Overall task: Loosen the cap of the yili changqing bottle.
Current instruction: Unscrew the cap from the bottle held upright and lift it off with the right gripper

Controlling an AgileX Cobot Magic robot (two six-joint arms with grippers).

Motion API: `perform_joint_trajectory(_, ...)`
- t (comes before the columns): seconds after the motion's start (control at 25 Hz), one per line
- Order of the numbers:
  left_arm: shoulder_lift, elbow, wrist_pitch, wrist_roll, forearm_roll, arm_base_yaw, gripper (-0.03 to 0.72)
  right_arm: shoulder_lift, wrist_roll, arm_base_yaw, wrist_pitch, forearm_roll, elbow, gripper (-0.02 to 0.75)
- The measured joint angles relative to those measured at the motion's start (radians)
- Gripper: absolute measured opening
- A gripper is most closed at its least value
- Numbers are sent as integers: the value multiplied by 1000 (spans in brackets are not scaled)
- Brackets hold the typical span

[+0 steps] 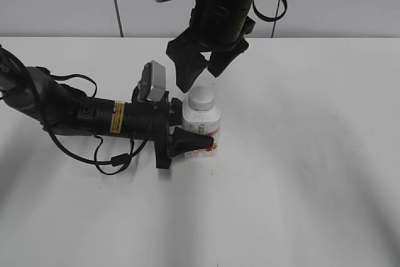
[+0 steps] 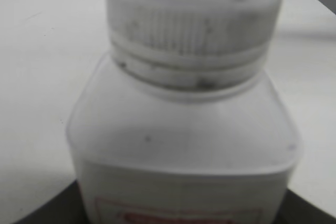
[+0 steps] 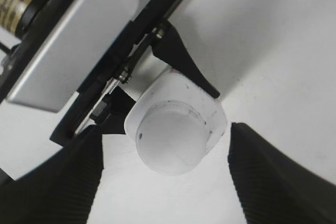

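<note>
The yili changqing bottle [image 1: 205, 128] stands upright on the white table, white with a pink-red label. It fills the left wrist view [image 2: 184, 145]. The white ribbed cap [image 1: 202, 99] sits on its neck, seen close in the left wrist view [image 2: 191, 19] and from above in the right wrist view [image 3: 170, 142]. My left gripper [image 1: 192, 132] reaches in from the left and is shut on the bottle's body. My right gripper [image 1: 201, 73] hangs open just above the cap, its two black fingers [image 3: 168, 192] on either side of the cap and apart from it.
The left arm [image 1: 81, 114] lies low across the table's left side with looped cables [image 1: 112, 161]. Its wrist camera [image 1: 154, 82] stands close to the right gripper's left finger. A grey wall runs behind the table's far edge [image 1: 325, 37].
</note>
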Motion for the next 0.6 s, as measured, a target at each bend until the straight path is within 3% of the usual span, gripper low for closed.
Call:
perform_joint_trajectory(0.28, 0, 0, 0, -1, 0, 0, 376, 0, 393, 0, 0, -12, 0, 579)
perform_joint_trajectory(0.6, 0, 0, 0, -3, -8, 0, 376, 19, 536, 0, 0, -12, 0, 579)
